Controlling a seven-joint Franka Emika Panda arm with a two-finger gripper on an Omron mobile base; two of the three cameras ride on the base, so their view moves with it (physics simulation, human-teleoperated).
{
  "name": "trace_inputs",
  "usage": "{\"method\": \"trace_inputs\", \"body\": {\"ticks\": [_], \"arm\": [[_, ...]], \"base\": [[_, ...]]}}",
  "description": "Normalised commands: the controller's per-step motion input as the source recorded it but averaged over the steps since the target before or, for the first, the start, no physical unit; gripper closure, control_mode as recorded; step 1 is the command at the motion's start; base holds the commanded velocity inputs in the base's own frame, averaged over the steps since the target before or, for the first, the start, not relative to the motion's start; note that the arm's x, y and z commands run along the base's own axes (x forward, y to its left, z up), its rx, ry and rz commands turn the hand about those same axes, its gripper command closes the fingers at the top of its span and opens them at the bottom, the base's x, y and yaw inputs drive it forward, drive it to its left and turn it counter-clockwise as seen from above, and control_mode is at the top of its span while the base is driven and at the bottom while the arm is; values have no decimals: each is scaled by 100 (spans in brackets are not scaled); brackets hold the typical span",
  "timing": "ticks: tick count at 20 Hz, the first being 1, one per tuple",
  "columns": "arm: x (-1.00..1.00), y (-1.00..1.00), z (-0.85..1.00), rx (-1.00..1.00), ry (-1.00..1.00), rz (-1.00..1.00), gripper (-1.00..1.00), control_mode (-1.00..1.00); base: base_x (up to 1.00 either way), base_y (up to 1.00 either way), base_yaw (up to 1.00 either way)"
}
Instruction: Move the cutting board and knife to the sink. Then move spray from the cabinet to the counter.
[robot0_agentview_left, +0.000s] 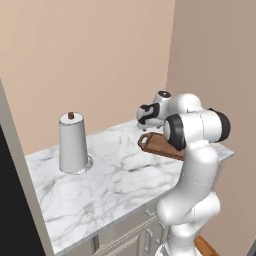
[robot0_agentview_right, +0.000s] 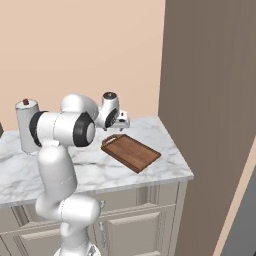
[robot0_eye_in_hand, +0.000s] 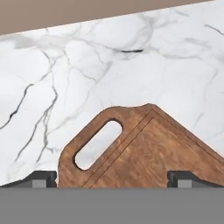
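From the right base view, furthest left stands the paper-towel roll (robot0_agentview_right: 26, 125) on the counter (robot0_agentview_right: 165, 167), well apart from what I am working on. Next comes my pincer (robot0_agentview_right: 121, 120), hanging just above the handle end of the cutting board (robot0_agentview_right: 132, 152), which lies flat on the marble near the counter's right end, beside the tall brown panel (robot0_agentview_right: 210, 115). Looking along my hand, the two fingertips (robot0_eye_in_hand: 41, 178) stand far apart, one either side of the board's handle slot, with nothing between them (so I am wide open and holding nothing). By my reckoning the task has hardly started: the board is not yet lifted, so carrying it to the sink is all to come. I cannot make out the knife, the sink, the spray or the wall cabinet from here, so those steps look untouched as well. My guess is that the step in hand is the descent onto the board's handle end for a first grasp.
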Motion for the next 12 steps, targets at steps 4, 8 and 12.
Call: {"method": "trace_inputs", "body": {"ticks": [4, 8, 12], "arm": [[46, 0, -25, 0, 0, 0, -100, -100], [44, 0, -28, 0, 0, 0, -100, -100], [38, 0, -31, 0, 0, 0, -100, -100]], "base": [[0, 0, 0], [0, 0, 0], [0, 0, 0]]}}
